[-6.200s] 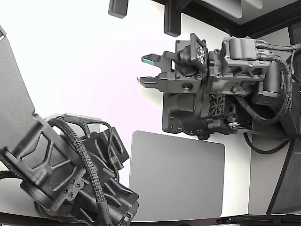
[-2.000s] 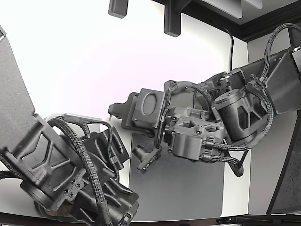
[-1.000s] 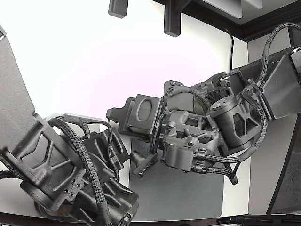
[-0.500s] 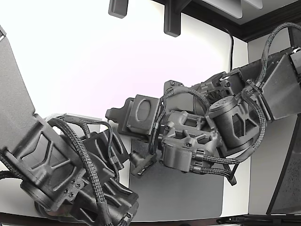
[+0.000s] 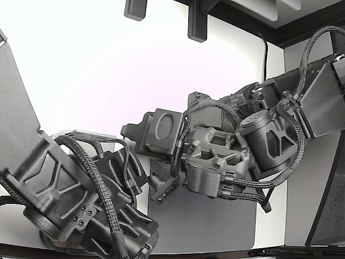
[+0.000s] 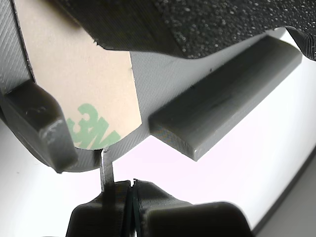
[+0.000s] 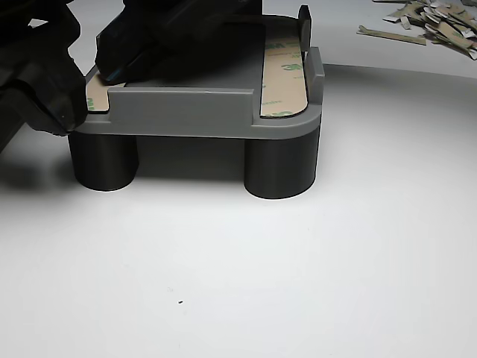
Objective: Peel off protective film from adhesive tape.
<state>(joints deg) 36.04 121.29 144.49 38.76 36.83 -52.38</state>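
Observation:
In the wrist view a tan strip of protective film [image 6: 84, 84] with green print lies on the grey part [image 6: 222, 103]. A thin film tab [image 6: 106, 168] runs from the strip's rounded end to my gripper [image 6: 131, 197]. The jaws are closed together. The tab meets one finger just beside the seam, so I cannot tell whether it is pinched. In the other view the grey part [image 7: 186, 104] stands on round legs, with one film strip [image 7: 285, 67] along one side and another [image 7: 95, 91] under dark arm bodies. In the exterior view my gripper [image 5: 126, 131] reaches toward the exterior view's left.
A second dark arm [image 5: 81, 199] fills the lower part of the exterior view's left, close to my gripper. A grey mat [image 5: 215, 221] lies below my arm. Several peeled film scraps [image 7: 436, 26] lie on the white table behind the part.
My arm has swung from the exterior view's upper right down and left to the second arm, and its open jaws are no longer seen. In the last half second it is almost still.

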